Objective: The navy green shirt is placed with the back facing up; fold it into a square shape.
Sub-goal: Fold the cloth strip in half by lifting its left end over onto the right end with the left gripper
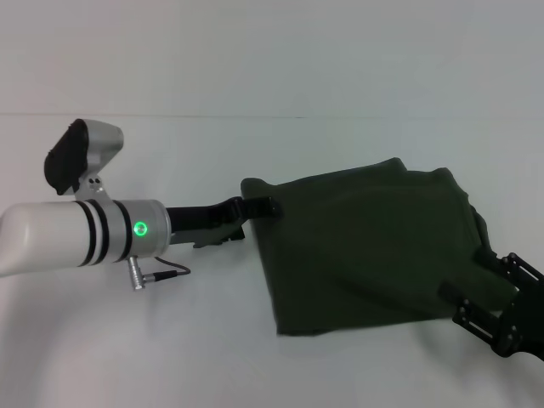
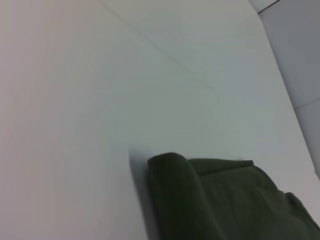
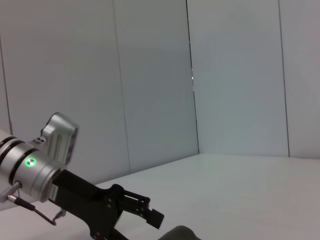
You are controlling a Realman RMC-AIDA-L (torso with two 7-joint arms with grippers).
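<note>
Dark olive-green cloth shirt [image 1: 374, 242] lies part-folded, centre-right of head view, on white table [image 1: 170, 340]. Left gripper [image 1: 259, 206] is open at its upper-left corner, likely to carry the fold. Right gripper [image 1: 476, 299] at lower-right edge (fingers hidden, can't tell).
</note>
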